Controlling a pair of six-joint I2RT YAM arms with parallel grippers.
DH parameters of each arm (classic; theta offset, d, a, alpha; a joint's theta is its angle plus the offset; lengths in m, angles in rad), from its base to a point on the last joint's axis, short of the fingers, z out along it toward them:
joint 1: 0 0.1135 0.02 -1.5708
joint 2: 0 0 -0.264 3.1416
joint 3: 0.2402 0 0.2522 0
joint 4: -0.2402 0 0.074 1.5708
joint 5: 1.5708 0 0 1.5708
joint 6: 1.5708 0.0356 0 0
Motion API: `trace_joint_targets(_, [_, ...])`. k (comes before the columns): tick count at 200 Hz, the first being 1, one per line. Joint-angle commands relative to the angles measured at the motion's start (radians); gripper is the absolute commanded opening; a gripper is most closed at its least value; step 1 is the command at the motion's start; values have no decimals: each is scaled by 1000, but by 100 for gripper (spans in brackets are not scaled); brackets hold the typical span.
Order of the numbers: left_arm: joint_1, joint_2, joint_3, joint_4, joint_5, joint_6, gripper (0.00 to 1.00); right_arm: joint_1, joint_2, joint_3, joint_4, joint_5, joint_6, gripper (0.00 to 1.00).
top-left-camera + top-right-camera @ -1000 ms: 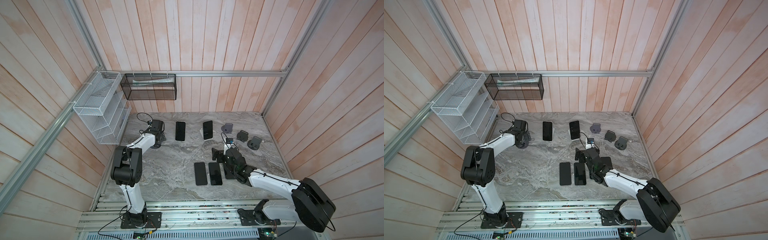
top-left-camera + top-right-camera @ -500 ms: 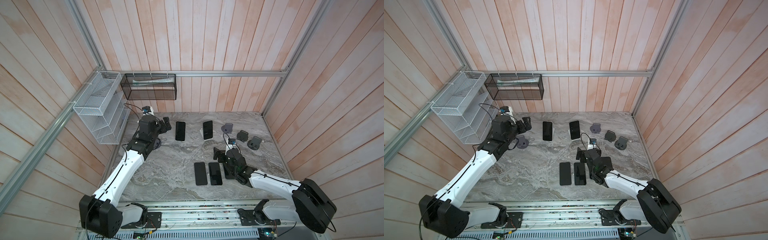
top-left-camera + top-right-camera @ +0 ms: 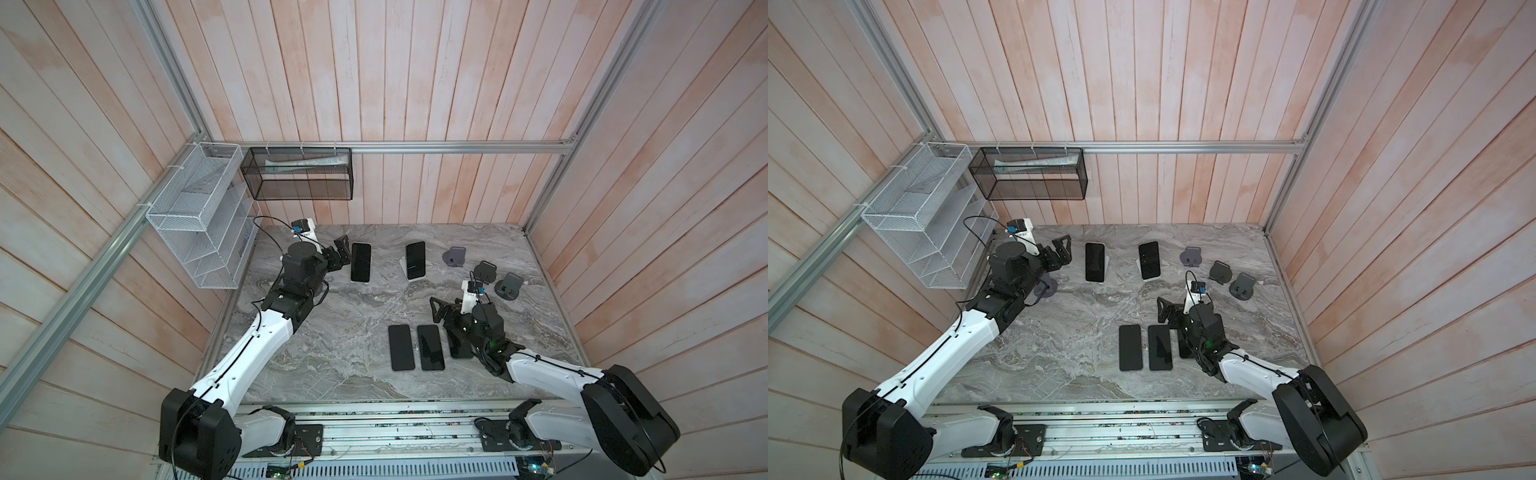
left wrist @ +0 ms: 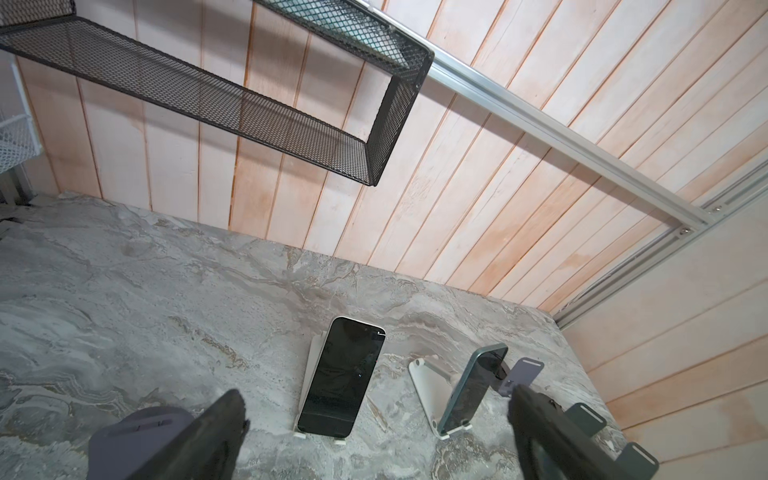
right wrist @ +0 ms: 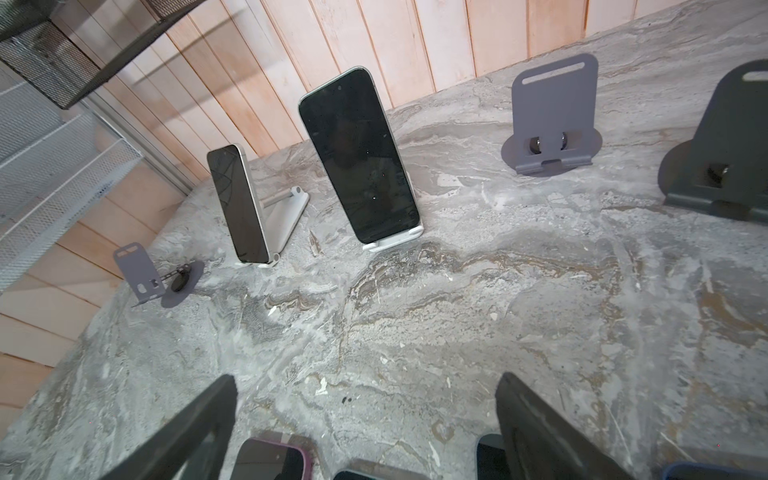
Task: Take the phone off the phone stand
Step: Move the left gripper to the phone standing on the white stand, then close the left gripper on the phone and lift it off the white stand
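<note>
Left phone (image 3: 360, 262): black glass face, rounded corners, pale rim. It leans back on the left stand (image 5: 286, 220) at the rear left of the surface (image 3: 340, 374).
Right phone (image 3: 415, 259): the same dark slab, with a greenish-grey edge in the left wrist view. It is propped on the right stand (image 5: 392, 243), near the left one.
Left gripper (image 3: 343, 253): jaws spread wide, nothing in them. It hangs high above the table, well away from the left phone, not touching, and the left wrist view frames that phone between the two dark fingers (image 4: 224, 428).
Right gripper (image 3: 439, 316): also gaping and empty, low over the flat phones at front right, well apart from both white stands.
Flat phones (image 3: 401, 347): four lying screen up in a row, the third and fourth partly hidden under the right arm.
Textures: the surface is matt, grey and marbled. The walls are pale wooden planks. The white stands are smooth, each with a small lip at the foot.
Grey stands (image 3: 485, 271): three empty ones at rear right, with rounded back plates and a slot near the top.
Fourth stand (image 3: 1046, 286): grey and empty, sitting under the left arm.
Overhead: a black mesh basket (image 3: 299, 174) on the back wall and a white wire rack (image 3: 195, 216) on the left wall, both above the left phone's corner.
</note>
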Motion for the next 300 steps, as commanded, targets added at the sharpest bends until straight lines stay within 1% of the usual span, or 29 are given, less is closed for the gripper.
trace_joint_targets(1, [-3,75,72,70,113,67,100,-4,-24,-3,69,-34,24,98])
trace_joint_targets(11, [-14,133,114,57,121,105,100,-4,-37,1,61,-35,26,98])
trace_joint_targets(24, [-27,216,184,18,82,150,100,-4,-62,0,50,-39,19,98])
trace_joint_targets(37, [-31,310,273,-62,17,141,100,-4,-77,-15,59,-21,18,98])
trace_joint_targets(52, [-32,407,379,-158,-21,152,100,-4,-80,-26,64,14,20,98])
trace_joint_targets(64, [-32,471,440,-202,-26,171,100,-4,-79,-24,61,16,15,98])
trace_joint_targets(81, [-33,539,504,-231,-20,221,100,-5,-74,-17,56,-11,5,98])
trace_joint_targets(89, [-34,573,542,-261,-33,242,100,-4,-70,-15,56,-17,0,98])
trace_joint_targets(103, [-31,644,642,-368,-72,266,100,-4,-66,-6,43,-6,-23,98])
trace_joint_targets(117, [-31,720,758,-485,-84,295,100,-4,-71,9,8,16,-49,98])
trace_joint_targets(130, [-31,773,828,-543,-77,307,100,-3,-85,7,-6,30,-69,98])
trace_joint_targets(142, [-32,811,869,-575,-62,309,100,-4,-96,-9,14,45,-56,98])
trace_joint_targets(157, [-33,855,922,-621,-74,301,100,-4,-101,-14,19,48,-52,98])
trace_joint_targets(172, [-33,877,942,-641,-114,291,100,-2,-99,-9,13,38,-58,98])
trace_joint_targets(191, [-34,881,932,-627,-155,268,100,-2,-99,-8,12,37,-60,98])
trace_joint_targets(229, [-36,917,939,-615,-90,276,100,-2,-98,-4,6,21,-75,98])
trace_joint_targets(255, [-36,918,909,-584,-43,279,100,2,-93,2,-2,21,-79,98])
trace_joint_targets(300, [-35,945,918,-597,-38,277,100,19,-85,14,-18,44,-98,98])
